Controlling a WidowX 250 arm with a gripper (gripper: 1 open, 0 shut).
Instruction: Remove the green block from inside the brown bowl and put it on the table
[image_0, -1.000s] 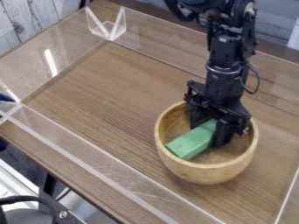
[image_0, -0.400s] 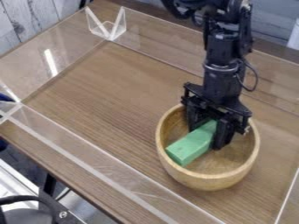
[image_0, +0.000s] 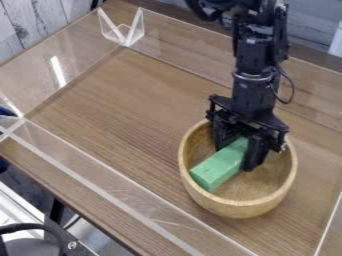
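Note:
A bright green block lies tilted inside the light-brown wooden bowl, which sits on the wood-grain table at the lower right. My black gripper reaches steeply down into the bowl from above. Its fingers are shut on the upper right end of the green block. The block's lower left end points toward the bowl's near rim. The fingertips themselves are partly hidden behind the block and the bowl's wall.
Clear acrylic walls edge the table along the left and front sides. A clear acrylic corner piece stands at the back left. The arm's black column rises above the bowl toward the top right.
The gripper stays shut on the block inside the bowl. The wrist has rolled very slightly; the bowl and block have shifted slightly toward the front, and the gripper a little to the left.

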